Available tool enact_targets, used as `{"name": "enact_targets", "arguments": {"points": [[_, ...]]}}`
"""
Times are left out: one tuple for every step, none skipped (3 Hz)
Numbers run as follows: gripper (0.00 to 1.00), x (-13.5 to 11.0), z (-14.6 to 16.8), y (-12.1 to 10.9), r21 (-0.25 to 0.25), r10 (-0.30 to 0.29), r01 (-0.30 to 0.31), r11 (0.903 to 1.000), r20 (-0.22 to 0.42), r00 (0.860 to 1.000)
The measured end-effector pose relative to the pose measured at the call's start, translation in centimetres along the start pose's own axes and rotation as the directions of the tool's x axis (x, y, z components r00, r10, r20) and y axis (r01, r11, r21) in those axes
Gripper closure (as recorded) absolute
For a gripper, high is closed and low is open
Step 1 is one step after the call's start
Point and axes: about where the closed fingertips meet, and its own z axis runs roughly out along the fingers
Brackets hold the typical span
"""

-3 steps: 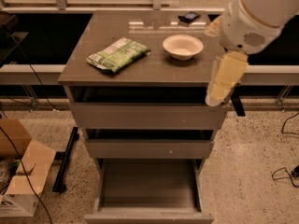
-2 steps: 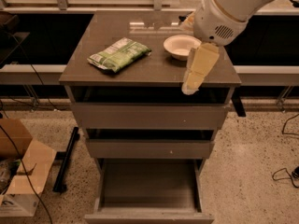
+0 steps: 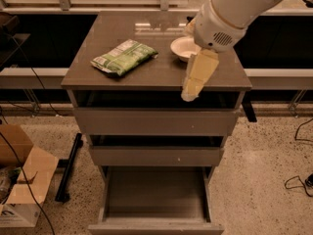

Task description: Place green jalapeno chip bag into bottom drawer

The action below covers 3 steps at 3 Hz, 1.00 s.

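The tabletop [image 3: 146, 75] is a flat, grey-brown slab with a plain matte surface, and a pale glare shows on its far part. Three things lie directly on it. The green jalapeno chip bag [image 3: 124, 58] lies flat on the left half, turned at a slant so that one printed end points toward the near left edge and the other toward the far middle. A white bowl [image 3: 182, 48] stands upright on the right half, well apart from the bag, and its right side is hidden behind the arm. The claw [image 3: 188, 96] hangs over the near right edge of the tabletop, pointing down, nearer than the bowl and touching neither thing.
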Motion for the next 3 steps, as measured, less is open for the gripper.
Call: {"name": "enact_targets", "arguments": {"points": [[0.0, -2.0, 3.5, -1.9, -0.005, -0.016, 0.016, 0.9999, 0.039, 0.999], [0.0, -3.6, 7.3, -4.6, -0.017, -0.012, 0.014, 0.9998, 0.078, 0.997], [0.0, -5.1, 10.9, -7.4, -0.027, 0.013, -0.009, 0.9996, 0.116, 0.993]]}}
